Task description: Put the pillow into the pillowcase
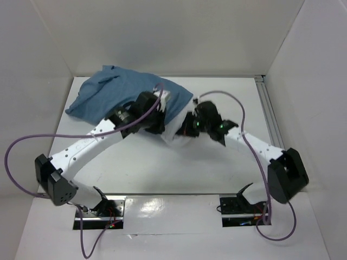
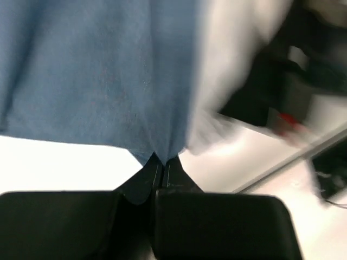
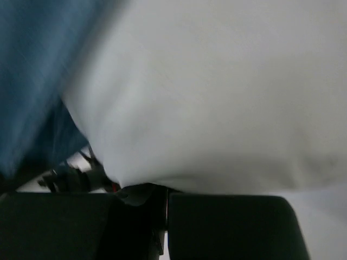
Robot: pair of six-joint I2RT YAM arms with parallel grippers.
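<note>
The dusty-blue pillowcase (image 1: 119,95) lies bunched at the back left of the table. The white pillow (image 1: 174,136) sticks out of its right end, between the two grippers; the rest is hidden inside the cloth. My left gripper (image 1: 155,123) is shut on the pillowcase's lower edge (image 2: 162,154), with the blue cloth (image 2: 97,70) hanging above the fingers and the pillow (image 2: 233,76) to its right. My right gripper (image 1: 190,128) is shut on the pillow's edge (image 3: 162,189); the pillow (image 3: 217,92) fills that view, with the pillowcase (image 3: 27,81) at its left.
White walls enclose the table on the left, back and right. A metal rail (image 1: 269,114) runs along the right edge. The right arm's dark body (image 2: 295,70) is close beside the pillow in the left wrist view. Two black mounts (image 1: 100,208) (image 1: 241,206) sit at the near edge.
</note>
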